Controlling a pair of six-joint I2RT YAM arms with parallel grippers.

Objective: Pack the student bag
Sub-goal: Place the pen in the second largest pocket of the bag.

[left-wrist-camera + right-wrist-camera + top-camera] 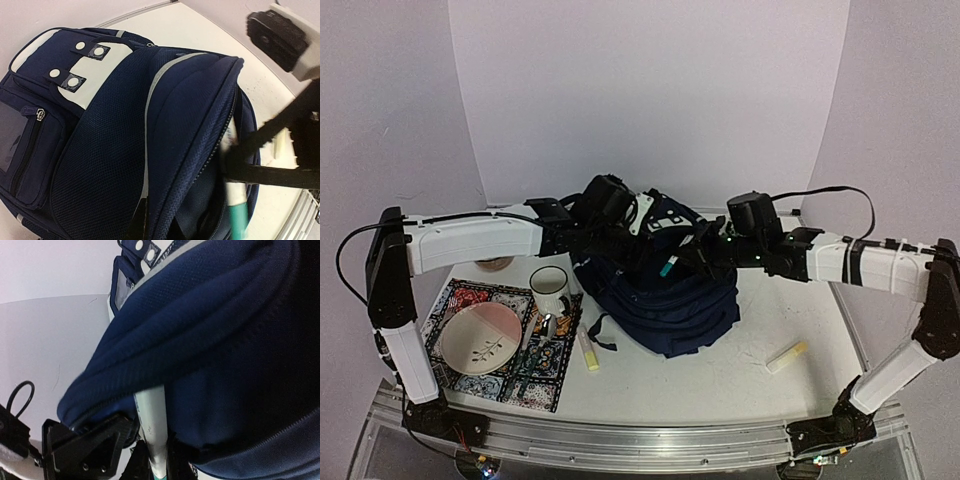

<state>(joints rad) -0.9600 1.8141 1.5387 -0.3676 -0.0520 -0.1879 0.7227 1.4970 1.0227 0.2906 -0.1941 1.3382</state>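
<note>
Currently the student bag [670, 310] lies mid-surface [740, 375], its mouth lifted by my left pincer [623, 230], which is closed on the flap. My right pincer [152, 452] grips a white marker [149, 410], tip in the gap. I should push along its axis, hold the flap high and release only when deep inside

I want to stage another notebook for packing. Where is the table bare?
Bare: the near strip of table in front of the student bag, between the left yellow stick and the right yellow stick. Crowded: the placemat with plate and mug at left.
</note>
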